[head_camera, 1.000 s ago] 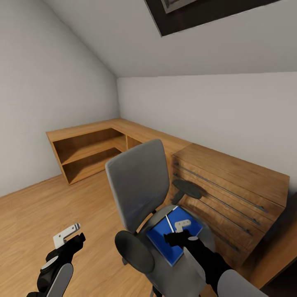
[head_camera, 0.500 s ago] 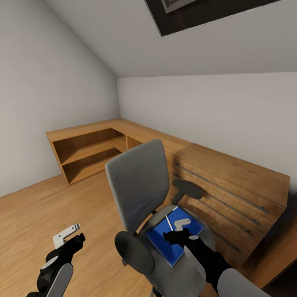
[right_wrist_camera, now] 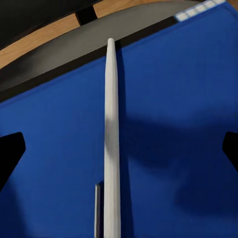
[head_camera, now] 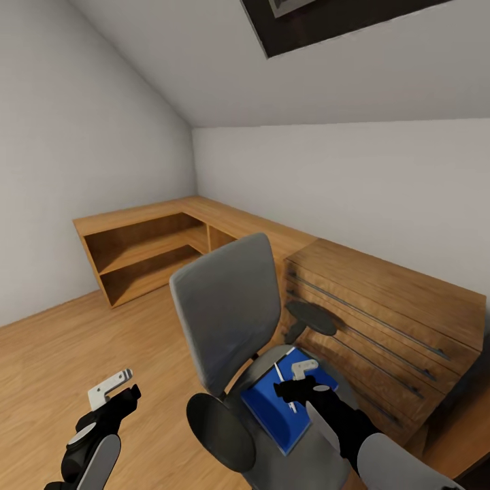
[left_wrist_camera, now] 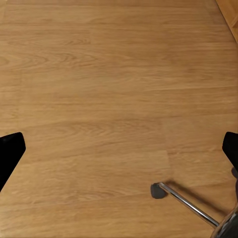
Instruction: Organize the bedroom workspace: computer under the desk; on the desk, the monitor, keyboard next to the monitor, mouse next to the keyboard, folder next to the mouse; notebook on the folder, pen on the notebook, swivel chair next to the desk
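Observation:
The grey swivel chair (head_camera: 228,313) stands in front of me, its backrest toward the far left. On its seat lies the bright blue folder (head_camera: 269,408) with the thin white pen (head_camera: 280,373) on top. My right gripper (head_camera: 299,391) hovers open just above them. In the right wrist view the pen (right_wrist_camera: 111,144) runs lengthwise across the folder (right_wrist_camera: 173,124), midway between the spread fingers of the right gripper (right_wrist_camera: 119,148). My left gripper (head_camera: 116,388) hangs open low at the left over bare floor, holding nothing (left_wrist_camera: 119,148).
A light wooden drawer chest (head_camera: 388,320) stands against the wall right behind the chair. A low wooden corner shelf unit (head_camera: 146,245) runs along the far walls. Open wooden floor (head_camera: 68,354) lies to the left. A chair leg with caster (left_wrist_camera: 186,203) is near the left gripper.
The head view has shifted slightly, so the camera moved. The right gripper stays over the pen and folder, a little further right in the view. The left arm has not moved.

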`<state>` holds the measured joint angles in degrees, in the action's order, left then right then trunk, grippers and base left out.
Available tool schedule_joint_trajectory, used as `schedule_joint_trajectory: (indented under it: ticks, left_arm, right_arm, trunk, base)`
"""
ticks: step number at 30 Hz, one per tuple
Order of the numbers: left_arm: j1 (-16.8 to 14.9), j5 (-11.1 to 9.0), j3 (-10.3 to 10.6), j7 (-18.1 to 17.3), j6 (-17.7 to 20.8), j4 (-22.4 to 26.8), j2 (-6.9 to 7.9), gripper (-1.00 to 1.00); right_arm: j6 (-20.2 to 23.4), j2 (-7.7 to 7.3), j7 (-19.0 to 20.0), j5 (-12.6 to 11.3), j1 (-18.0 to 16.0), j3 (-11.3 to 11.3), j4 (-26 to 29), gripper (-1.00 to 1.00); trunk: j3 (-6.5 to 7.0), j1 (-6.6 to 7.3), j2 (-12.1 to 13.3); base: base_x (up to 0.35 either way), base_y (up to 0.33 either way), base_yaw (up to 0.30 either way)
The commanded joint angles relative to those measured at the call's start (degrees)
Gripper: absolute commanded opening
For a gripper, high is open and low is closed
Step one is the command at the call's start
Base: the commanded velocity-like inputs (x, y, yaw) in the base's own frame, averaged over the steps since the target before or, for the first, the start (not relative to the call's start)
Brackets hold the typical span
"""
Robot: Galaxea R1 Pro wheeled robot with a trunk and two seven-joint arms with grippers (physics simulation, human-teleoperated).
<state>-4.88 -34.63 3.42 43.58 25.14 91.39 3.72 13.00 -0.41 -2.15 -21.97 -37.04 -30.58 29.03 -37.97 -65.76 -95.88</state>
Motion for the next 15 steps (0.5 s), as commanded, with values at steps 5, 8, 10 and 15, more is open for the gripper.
schedule_joint_trajectory:
  ticks: [5, 8, 10, 15]
  left_arm:
    - [0.0, -0.4, 0.1, 0.5, 0.2, 0.1, 0.06, 1.00]
    - [0.0, -0.4, 0.1, 0.6, 0.2, 0.1, 0.06, 1.00]
    - [0.0, -0.4, 0.1, 0.6, 0.2, 0.1, 0.06, 1.00]
    - [0.0, -0.4, 0.0, 0.6, 0.2, 0.1, 0.06, 1.00]
  right_arm:
    - [0.3, -0.02, -0.1, -0.3, -0.1, -0.2, 0.0, 1.00]
    - [0.4, 0.07, 0.3, -0.3, -0.1, -0.2, 0.0, 1.00]
    - [0.6, 0.11, 0.5, -0.3, -0.1, -0.2, -0.1, 1.00]
    - [0.7, 0.14, 0.7, -0.3, -0.2, -0.2, -0.2, 1.00]
  trunk:
    - [-0.06, 0.00, 0.0]
    - [-0.06, 0.00, 0.0]
    - [-0.06, 0.00, 0.0]
    - [-0.06, 0.00, 0.0]
  base:
    - [0.002, 0.000, 0.000]
    - [0.000, 0.000, 0.000]
    - [0.000, 0.000, 0.000]
    - [0.000, 0.000, 0.000]
